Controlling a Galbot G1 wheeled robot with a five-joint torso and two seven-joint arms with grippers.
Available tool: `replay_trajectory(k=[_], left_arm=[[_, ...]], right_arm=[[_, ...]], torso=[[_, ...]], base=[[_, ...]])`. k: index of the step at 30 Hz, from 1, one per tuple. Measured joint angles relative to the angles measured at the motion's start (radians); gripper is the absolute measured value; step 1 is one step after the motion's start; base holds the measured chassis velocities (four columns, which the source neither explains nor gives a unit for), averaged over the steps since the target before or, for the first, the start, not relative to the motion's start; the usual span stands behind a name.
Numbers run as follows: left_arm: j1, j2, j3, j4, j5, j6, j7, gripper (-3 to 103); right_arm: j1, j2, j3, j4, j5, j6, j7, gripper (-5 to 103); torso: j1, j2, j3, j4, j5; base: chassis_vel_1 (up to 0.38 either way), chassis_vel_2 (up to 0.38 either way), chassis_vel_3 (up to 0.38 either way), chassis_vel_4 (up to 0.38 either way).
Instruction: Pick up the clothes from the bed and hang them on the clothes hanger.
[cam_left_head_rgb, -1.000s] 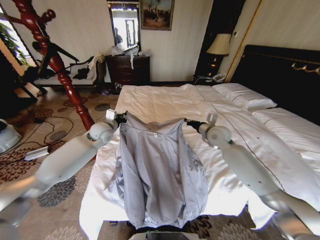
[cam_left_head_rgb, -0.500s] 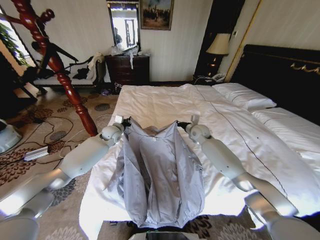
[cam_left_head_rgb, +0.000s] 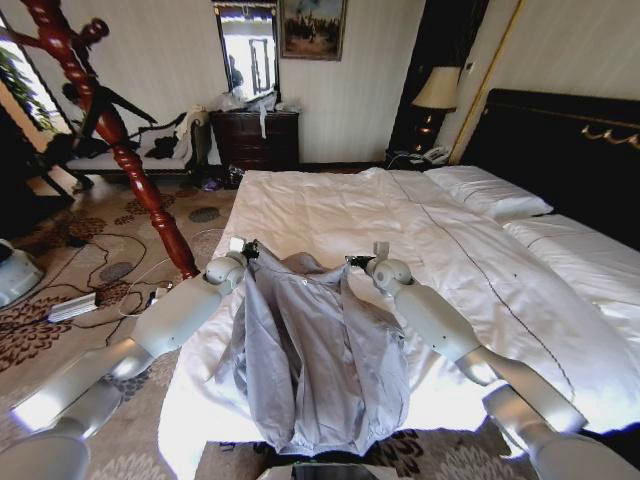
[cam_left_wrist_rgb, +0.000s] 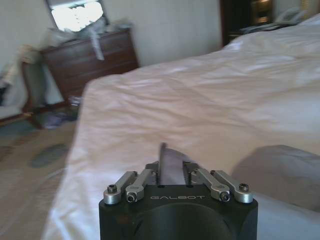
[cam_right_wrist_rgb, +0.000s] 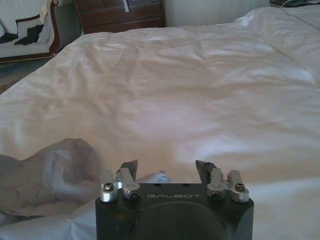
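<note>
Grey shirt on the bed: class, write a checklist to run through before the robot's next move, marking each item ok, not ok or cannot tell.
1. Left gripper grips the shirt: ok, shut on a fold of grey cloth.
2. Right gripper grips the shirt: not ok, its fingers stand apart and the grey cloth lies beside it.
3. Shirt lifted off the bed: not ok, most of it rests on the white duvet.
4. Where the clothes hanger is: cannot tell.
</note>
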Motion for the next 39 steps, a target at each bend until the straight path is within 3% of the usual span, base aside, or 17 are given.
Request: replay_trajectory(k=[4,5,7,9,10,14,15,17,18,19,32,34,39], left_arm=[[0.004,0.013,-0.002,-0.009,-0.05,-0.021,0.059,43],[0.005,0.028,-0.002,-0.021,-0.085,-0.018,0.077,48],[0.006,0.038,0.0,-0.029,-0.098,-0.015,0.086,54],[0.011,0.063,0.009,-0.049,-0.124,-0.019,0.104,64],[0.014,0.069,0.009,-0.052,-0.128,-0.028,0.105,64],[0.023,0.079,0.002,-0.051,-0.113,-0.082,0.104,76],[0.025,0.083,-0.003,-0.051,-0.107,-0.097,0.103,86],[0.026,0.083,-0.003,-0.051,-0.106,-0.101,0.102,86],[0.026,0.084,-0.004,-0.051,-0.104,-0.103,0.101,96],[0.026,0.084,-0.004,-0.051,-0.104,-0.103,0.101,98],[0.074,0.177,-0.089,-0.153,-0.165,-0.145,0.084,100],[0.115,0.21,-0.113,-0.185,-0.156,-0.146,0.082,100],[0.265,0.264,-0.206,-0.246,-0.086,-0.172,0.115,100]], right_arm=[[-0.034,-0.033,0.018,0.043,0.007,-0.003,0.007,76],[-0.051,-0.049,0.032,0.062,0.01,-0.006,0.012,87],[-0.059,-0.055,0.04,0.069,0.012,-0.006,0.013,87],[-0.079,-0.068,0.058,0.083,0.014,-0.007,0.014,97],[-0.087,-0.073,0.066,0.087,0.014,-0.008,0.014,99],[-0.105,-0.085,0.083,0.094,0.01,-0.008,0.014,100],[-0.108,-0.087,0.087,0.096,0.009,-0.008,0.014,100],[-0.109,-0.088,0.088,0.097,0.008,-0.008,0.013,100],[-0.11,-0.088,0.089,0.097,0.008,-0.008,0.013,100],[-0.11,-0.088,0.089,0.098,0.008,-0.008,0.013,100],[-0.216,-0.152,0.206,0.219,0.065,0.013,0.014,100],[-0.249,-0.167,0.23,0.254,0.079,0.011,0.018,100],[-0.311,-0.187,0.282,0.318,0.085,0.011,0.018,100]], torso=[[0.0,0.0,0.0,-0.0007,0.0],[0.0,0.0,0.0,-0.0007,0.0002],[0.0,0.0,0.0,-0.0003,0.0002],[0.0,0.0,0.0,0.0001,0.0001],[0.0,0.0,0.0,0.0002,0.0001],[0.0,0.0,0.0,-0.0003,0.0],[0.0,0.0,0.0,-0.0004,0.0001],[0.0,0.0,0.0,-0.0003,0.0],[0.0,0.0,0.0,0.0,0.0],[0.0,0.0,0.0,0.0001,0.0],[0.0,0.0,0.0,-0.0004,0.0002],[0.0,0.0,0.0,-0.0009,0.0002],[0.0,0.0,0.0,0.0005,-0.0005]], base=[[0.0,0.0,0.0,0.0],[0.0,0.0,0.0,0.0],[0.0,0.0,0.0,0.0],[0.0,0.0,0.0,0.0],[0.0,0.0,0.0,0.0],[0.0,0.0,0.0,0.0],[0.0,0.0,0.0,0.0],[0.0,0.0,0.0,0.0],[0.0,0.0,0.0,0.0],[0.0,0.0,0.0,0.0],[0.0,0.0,0.0,0.0],[0.0,0.0,0.0,0.0],[0.0,0.0,0.0,0.0]])
